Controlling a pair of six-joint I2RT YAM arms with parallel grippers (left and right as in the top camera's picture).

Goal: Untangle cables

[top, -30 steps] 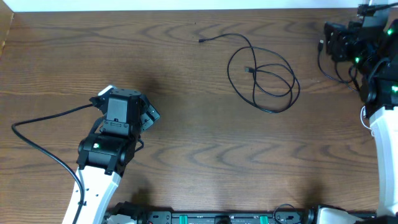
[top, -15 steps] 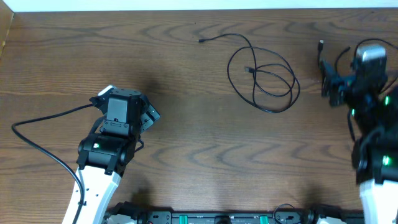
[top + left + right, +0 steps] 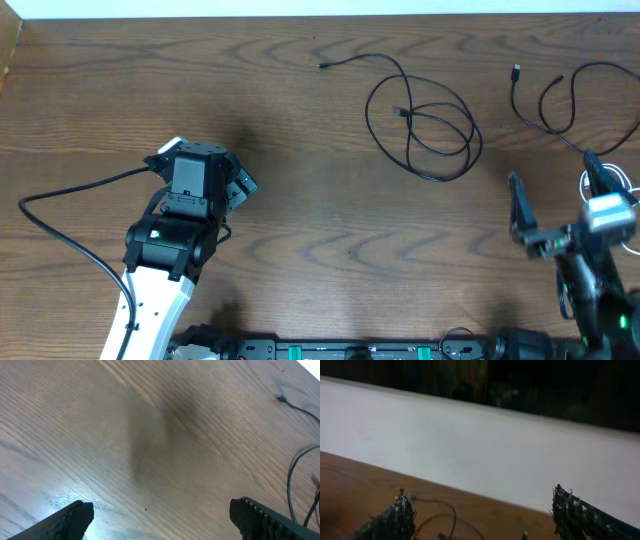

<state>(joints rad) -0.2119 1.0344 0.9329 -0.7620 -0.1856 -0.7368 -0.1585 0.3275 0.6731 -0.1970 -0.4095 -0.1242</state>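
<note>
One black cable [image 3: 420, 125] lies in loose overlapping loops at the far middle of the table, its plug [image 3: 323, 65] pointing left. A second black cable [image 3: 545, 100] lies apart at the far right. Part of a white cable [image 3: 583, 184] shows beside the right arm. My left gripper [image 3: 205, 160] hovers open over bare wood at the left, far from all cables. In the left wrist view only the looped cable's end [image 3: 295, 405] and part of its loops appear, beyond the gripper [image 3: 162, 522]. My right gripper [image 3: 555, 190] stands open and empty near the front right. A black cable [image 3: 451, 510] shows blurred beyond the right gripper [image 3: 485, 522].
A thick black robot wire [image 3: 70, 230] trails from the left arm across the left side of the table. A white wall [image 3: 480, 445] rises behind the table's far edge. The equipment rail [image 3: 350, 350] runs along the front edge.
The right arm has pulled back from the far right corner toward the front edge, opening its jaws. The second black cable now lies free on the table. The left arm has not moved.
</note>
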